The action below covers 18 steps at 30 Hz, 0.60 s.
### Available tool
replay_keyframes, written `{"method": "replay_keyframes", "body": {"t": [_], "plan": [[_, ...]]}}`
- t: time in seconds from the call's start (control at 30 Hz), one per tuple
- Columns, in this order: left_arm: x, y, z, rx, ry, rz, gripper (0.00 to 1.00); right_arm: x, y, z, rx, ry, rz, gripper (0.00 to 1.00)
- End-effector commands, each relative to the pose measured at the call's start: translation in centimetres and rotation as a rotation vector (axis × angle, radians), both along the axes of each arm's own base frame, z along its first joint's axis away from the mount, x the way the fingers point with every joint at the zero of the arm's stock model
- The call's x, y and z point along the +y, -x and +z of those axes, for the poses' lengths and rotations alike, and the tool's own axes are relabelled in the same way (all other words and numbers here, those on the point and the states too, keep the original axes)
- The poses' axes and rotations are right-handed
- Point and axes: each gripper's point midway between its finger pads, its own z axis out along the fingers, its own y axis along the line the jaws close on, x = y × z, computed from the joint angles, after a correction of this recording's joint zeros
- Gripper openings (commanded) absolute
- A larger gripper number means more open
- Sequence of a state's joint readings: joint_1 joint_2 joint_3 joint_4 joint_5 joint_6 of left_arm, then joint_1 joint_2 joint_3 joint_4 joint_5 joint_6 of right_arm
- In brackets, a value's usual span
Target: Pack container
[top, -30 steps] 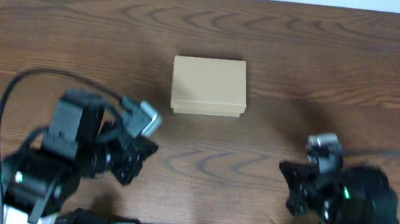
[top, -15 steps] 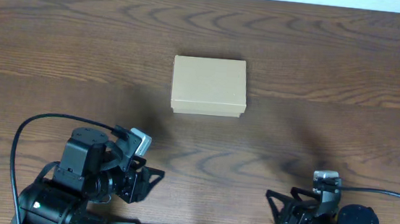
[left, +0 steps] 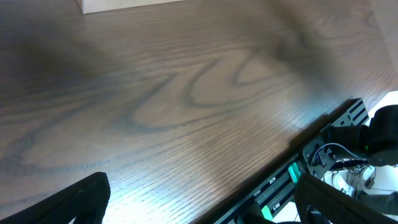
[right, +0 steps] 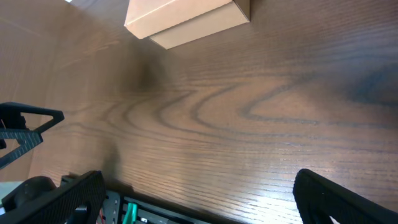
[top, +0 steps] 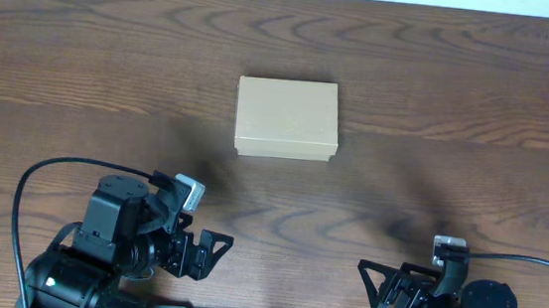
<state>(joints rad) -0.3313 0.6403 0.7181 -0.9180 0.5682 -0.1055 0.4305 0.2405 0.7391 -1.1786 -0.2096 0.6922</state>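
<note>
So the wood-grain desk [top: 480, 82] is filling basically the whole overhead view. The box [top: 288, 118] is sitting just above the middle of the frame, lying flat, lid looking shut, and it's the only loose thing I'm seeing on the desk. Since nothing is waiting to go in, I'm guessing the packing is done or close to it, though I can't tell what's inside. The left gripper [top: 208, 255] is hanging at the lower left and the right gripper [top: 380, 286] at the lower right. Both are well apart from the box, spread wide and gripping nothing. As for branding, I'm not finding any. The box is showing plain tan cardboard, with no label or print I can read.
</note>
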Motion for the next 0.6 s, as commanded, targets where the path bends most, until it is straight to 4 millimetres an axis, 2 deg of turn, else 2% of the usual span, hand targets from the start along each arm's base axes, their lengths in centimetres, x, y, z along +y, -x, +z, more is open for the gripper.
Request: {"method": "replay_keyframes", "body": {"t": [0.0, 0.2, 0.3, 0.43, 0.57], "plan": [[0.1, 0.0, 0.0, -0.003, -0.005, 0.009, 0.95, 0.1, 0.2, -0.3, 0.013, -0.011, 0.000, 0.99], [0.2, -0.1, -0.1, -0.010, -0.016, 0.009, 0.95, 0.1, 0.2, -0.3, 0.015, -0.011, 0.000, 0.99], [1.7, -1.3, -0.6, -0.064, -0.108, 0.054, 0.95, 0.1, 0.2, -0.3, 0.015, -0.011, 0.000, 0.99], [3.7, -3.8, -0.6, -0.194, -0.198, 0.165, 0.95, 0.1, 0.2, -0.3, 0.015, -0.011, 0.000, 0.99], [4.7, -4.9, -1.7, -0.342, -0.234, 0.179, 0.95, 0.1, 0.2, -0.3, 0.015, -0.011, 0.000, 0.99]]}}
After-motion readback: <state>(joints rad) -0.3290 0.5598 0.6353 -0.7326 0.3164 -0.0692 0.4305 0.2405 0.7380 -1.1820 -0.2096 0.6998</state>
